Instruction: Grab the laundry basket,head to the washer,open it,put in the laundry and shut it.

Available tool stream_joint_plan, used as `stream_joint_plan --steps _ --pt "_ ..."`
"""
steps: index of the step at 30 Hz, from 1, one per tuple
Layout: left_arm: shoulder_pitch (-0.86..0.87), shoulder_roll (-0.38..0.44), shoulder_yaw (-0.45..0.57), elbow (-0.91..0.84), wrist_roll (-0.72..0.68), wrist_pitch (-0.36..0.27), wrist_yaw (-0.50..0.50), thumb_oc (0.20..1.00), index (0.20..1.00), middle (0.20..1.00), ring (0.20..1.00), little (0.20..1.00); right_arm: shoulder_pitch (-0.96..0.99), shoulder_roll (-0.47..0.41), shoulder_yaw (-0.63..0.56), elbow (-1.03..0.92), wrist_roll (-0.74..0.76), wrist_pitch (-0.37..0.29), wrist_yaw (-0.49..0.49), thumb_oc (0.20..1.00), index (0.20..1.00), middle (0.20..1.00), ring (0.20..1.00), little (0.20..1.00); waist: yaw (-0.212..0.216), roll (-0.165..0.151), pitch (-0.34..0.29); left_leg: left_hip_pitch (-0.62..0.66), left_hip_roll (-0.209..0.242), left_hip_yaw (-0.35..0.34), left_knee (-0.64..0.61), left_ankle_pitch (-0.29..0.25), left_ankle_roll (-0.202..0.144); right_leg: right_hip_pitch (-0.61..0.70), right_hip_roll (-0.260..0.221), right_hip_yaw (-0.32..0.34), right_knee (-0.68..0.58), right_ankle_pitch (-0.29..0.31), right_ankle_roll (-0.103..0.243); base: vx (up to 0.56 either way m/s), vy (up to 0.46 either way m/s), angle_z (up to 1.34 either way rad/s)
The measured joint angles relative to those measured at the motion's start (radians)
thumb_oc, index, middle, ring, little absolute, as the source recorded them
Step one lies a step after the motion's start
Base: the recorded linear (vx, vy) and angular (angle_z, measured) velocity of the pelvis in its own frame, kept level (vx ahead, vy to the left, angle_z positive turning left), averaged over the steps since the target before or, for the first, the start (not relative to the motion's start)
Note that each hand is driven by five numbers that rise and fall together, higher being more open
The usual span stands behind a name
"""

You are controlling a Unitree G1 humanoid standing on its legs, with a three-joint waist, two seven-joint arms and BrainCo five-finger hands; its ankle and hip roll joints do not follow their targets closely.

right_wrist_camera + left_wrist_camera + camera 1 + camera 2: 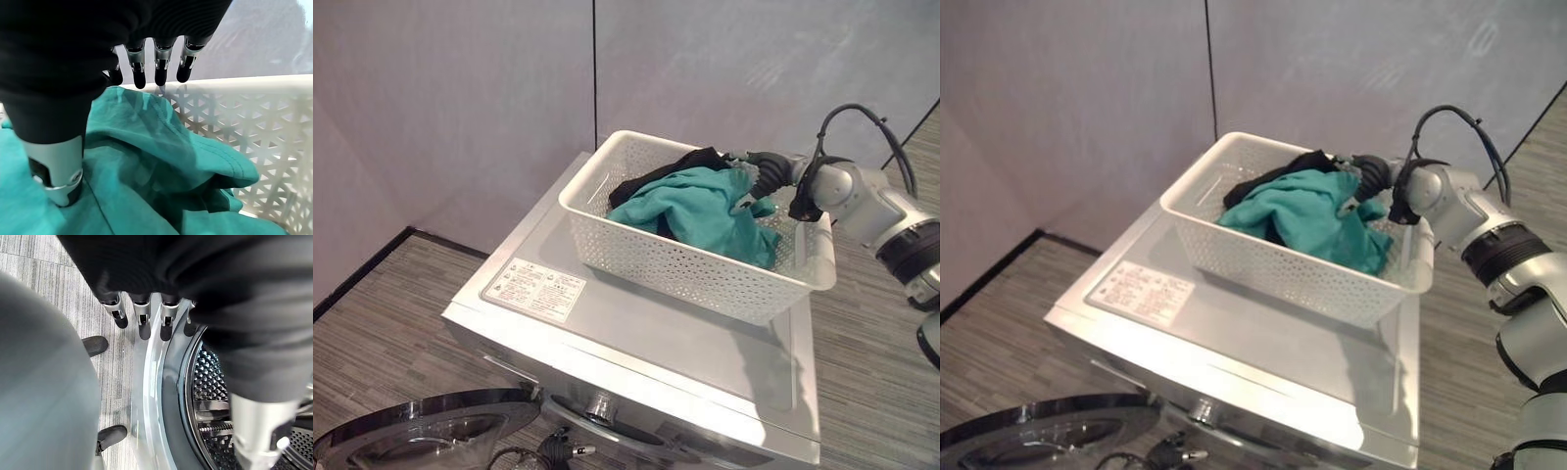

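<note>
Nearest, at the washer's [646, 343] front edge, the round door [421, 426] hangs open. The left hand [142, 316] hovers by the drum opening [215, 396], fingers straight and empty. On the washer's flat top, toward its far edge, sits the white laundry basket [685, 264] holding a teal garment [700, 211] over dark cloth [661, 171]. The right hand [146, 68] is relaxed above the teal garment, thumb touching it, not gripping. The cloth looks light, soft and floppy; pinching a raised fold should work best.

Bright even light, glare on washer [636, 333] top
</note>
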Motion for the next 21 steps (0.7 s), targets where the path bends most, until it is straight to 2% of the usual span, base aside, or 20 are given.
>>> stream_joint_plan --steps 1,2,3,4,5,13,21 --pt "0.000 0.000 0.000 0.000 0.000 0.000 0.000 1.000 1.000 1.000 1.000 1.000 0.000 0.000 0.000 0.000 0.000 -0.001 0.000 1.000 1.000 1.000 1.000 1.000 0.000 0.000 0.001 -0.001 0.000 0.000 0.000 0.000 0.000 -0.001 0.000 0.000 0.000 0.000 0.000 0.00 0.000 0.00" --pt "0.000 0.000 0.000 0.000 -0.001 0.000 0.000 1.000 1.000 1.000 1.000 1.000 0.000 0.000 -0.004 0.000 0.000 -0.002 0.000 0.944 0.944 0.944 0.944 0.944 0.000 0.001 0.002 -0.002 0.000 0.000 0.000 0.000 0.000 -0.002 0.000 0.000 0.000 0.000 0.000 0.00 0.000 0.00" --pt "0.000 0.000 0.000 0.000 -0.002 -0.001 0.000 1.000 1.000 1.000 1.000 1.000 0.001 0.000 -0.009 -0.001 0.000 -0.002 0.000 0.843 0.843 0.843 0.843 0.843 0.000 0.002 0.003 -0.002 0.000 0.000 0.000 0.000 0.000 -0.002 0.000 0.000 0.000 0.000 0.000 0.00 0.000 0.00" --pt "-0.001 0.000 0.000 0.000 -0.003 -0.001 0.000 1.000 1.000 1.000 1.000 1.000 0.001 0.000 -0.018 -0.002 0.000 -0.002 0.000 0.454 0.454 0.454 0.454 0.454 0.000 0.003 0.006 -0.002 0.000 0.000 0.000 0.000 0.000 -0.002 0.000 0.000 0.000 0.000 0.000 0.00 0.000 0.00" --pt "-0.002 -0.001 0.000 -0.001 -0.003 -0.001 0.000 1.000 1.000 1.000 1.000 1.000 0.001 0.000 -0.036 -0.003 0.000 -0.003 0.000 0.200 0.200 0.200 0.200 0.200 0.000 0.005 0.011 -0.002 0.000 0.000 0.000 0.000 0.000 -0.002 0.000 0.000 0.000 0.000 0.000 0.00 0.000 0.00" --pt "-0.019 -0.002 0.000 -0.002 -0.003 -0.001 0.001 1.000 1.000 1.000 1.000 1.000 0.031 0.005 -0.030 0.037 -0.001 0.002 0.027 0.200 0.200 0.200 0.200 0.200 0.000 0.009 0.041 -0.012 -0.002 -0.004 0.000 0.001 -0.001 -0.005 -0.002 -0.004 0.001 0.001 0.000 0.00 0.000 0.00" --pt "-0.026 0.000 0.002 0.000 0.002 -0.001 0.003 1.000 1.000 1.000 1.000 1.000 0.022 -0.002 -0.065 0.040 0.026 0.000 -0.007 0.200 0.200 0.200 0.200 0.200 -0.001 0.000 0.054 -0.006 -0.002 -0.005 0.000 0.001 -0.001 0.002 0.000 -0.007 0.007 0.000 0.001 0.00 0.000 0.00"
